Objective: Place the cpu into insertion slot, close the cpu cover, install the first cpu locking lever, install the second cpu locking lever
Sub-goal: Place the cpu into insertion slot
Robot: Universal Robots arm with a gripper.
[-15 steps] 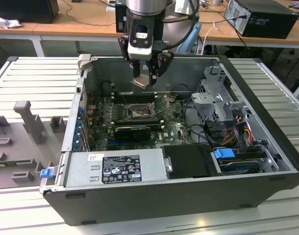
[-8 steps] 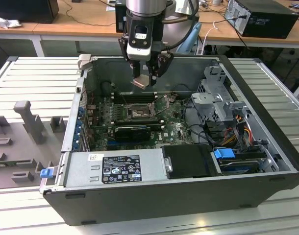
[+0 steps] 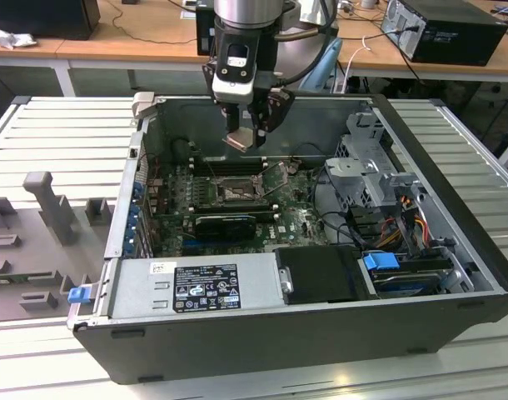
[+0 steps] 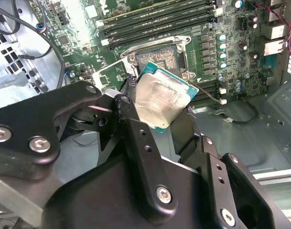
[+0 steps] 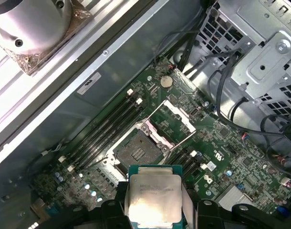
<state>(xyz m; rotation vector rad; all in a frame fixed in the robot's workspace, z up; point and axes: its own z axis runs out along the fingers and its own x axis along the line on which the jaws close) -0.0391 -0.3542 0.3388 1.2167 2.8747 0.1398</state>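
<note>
Pincer (image 3: pixel 247 133) is clamped shut on the cpu (image 5: pixel 152 198), flat side down. The open insertion slot (image 5: pixel 136 151) lies pretty much straight below, well apart.

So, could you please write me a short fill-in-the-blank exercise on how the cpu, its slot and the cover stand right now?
1. The hand is ____ on the cpu.
2. The insertion slot is ____, with no chip seated in it.
3. The cpu cover is swung ____, leaving the slot uncovered.

Missing words: shut; empty; open.
</note>
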